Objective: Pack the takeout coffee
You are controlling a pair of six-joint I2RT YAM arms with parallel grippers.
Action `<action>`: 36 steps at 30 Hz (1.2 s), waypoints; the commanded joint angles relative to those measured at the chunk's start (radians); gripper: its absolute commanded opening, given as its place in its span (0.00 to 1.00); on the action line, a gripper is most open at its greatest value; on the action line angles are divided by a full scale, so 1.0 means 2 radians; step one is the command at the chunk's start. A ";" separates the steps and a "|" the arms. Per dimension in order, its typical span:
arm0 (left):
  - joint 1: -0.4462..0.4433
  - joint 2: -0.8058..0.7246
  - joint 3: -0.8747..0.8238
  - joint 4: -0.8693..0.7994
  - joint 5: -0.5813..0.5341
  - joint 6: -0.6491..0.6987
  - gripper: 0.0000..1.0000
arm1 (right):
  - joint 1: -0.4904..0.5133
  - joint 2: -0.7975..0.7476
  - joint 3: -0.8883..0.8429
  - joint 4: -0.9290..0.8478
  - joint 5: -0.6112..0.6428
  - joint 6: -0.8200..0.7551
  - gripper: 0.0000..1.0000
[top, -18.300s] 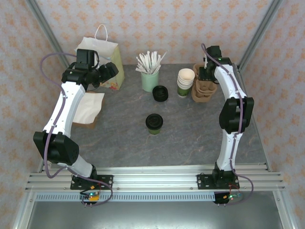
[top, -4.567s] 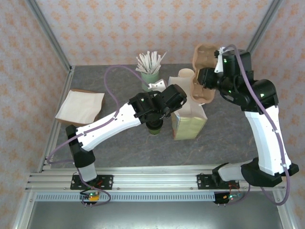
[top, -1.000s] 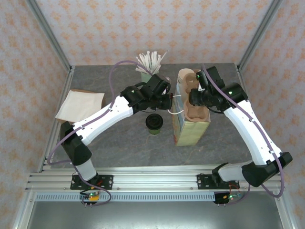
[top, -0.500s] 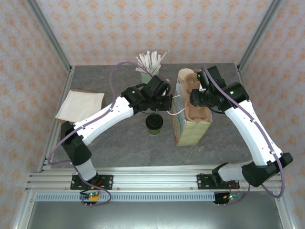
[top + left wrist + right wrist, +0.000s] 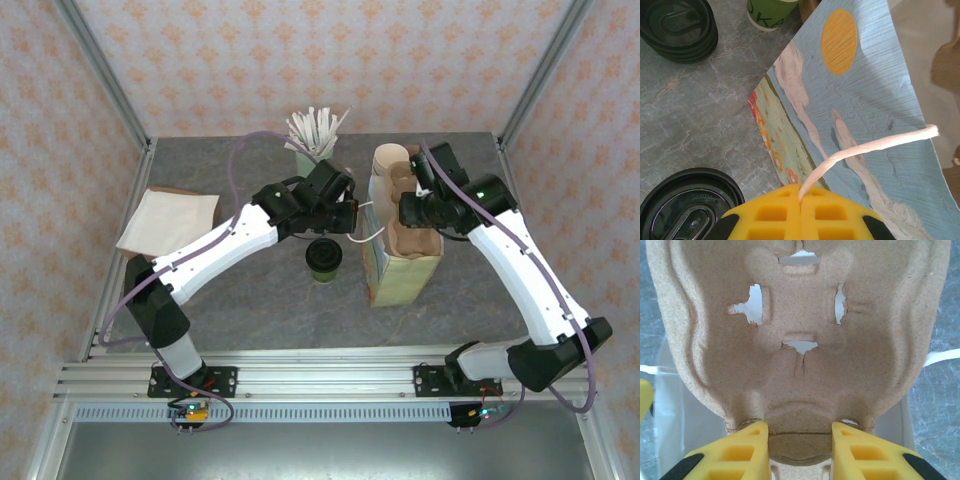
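Grey marble tabletop, peach patterned walls | left hand pinches bag handle | right hand grips pulp tray

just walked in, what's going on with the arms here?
The left gripper is shut on the white handle of the paper bag, pulling it open. The right gripper grips a brown pulp cup carrier by its edge, at the bag's open top. The lidded takeout coffee stands on the table beside the bag, untouched, not yet packed.

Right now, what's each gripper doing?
Left gripper: closed on the bag handle.
Right gripper: closed on the cup carrier.
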 commanded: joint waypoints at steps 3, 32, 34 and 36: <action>0.003 -0.027 -0.007 0.013 0.004 0.002 0.00 | 0.002 0.004 -0.013 -0.013 0.000 -0.007 0.30; 0.003 -0.018 -0.002 0.019 0.011 0.008 0.00 | 0.003 0.008 -0.030 -0.029 -0.040 0.001 0.29; 0.002 -0.017 0.000 0.016 0.009 0.010 0.00 | 0.002 0.004 -0.020 -0.036 -0.044 0.002 0.29; 0.002 -0.016 0.001 0.015 0.008 0.011 0.00 | 0.002 0.002 -0.012 -0.043 -0.048 0.002 0.29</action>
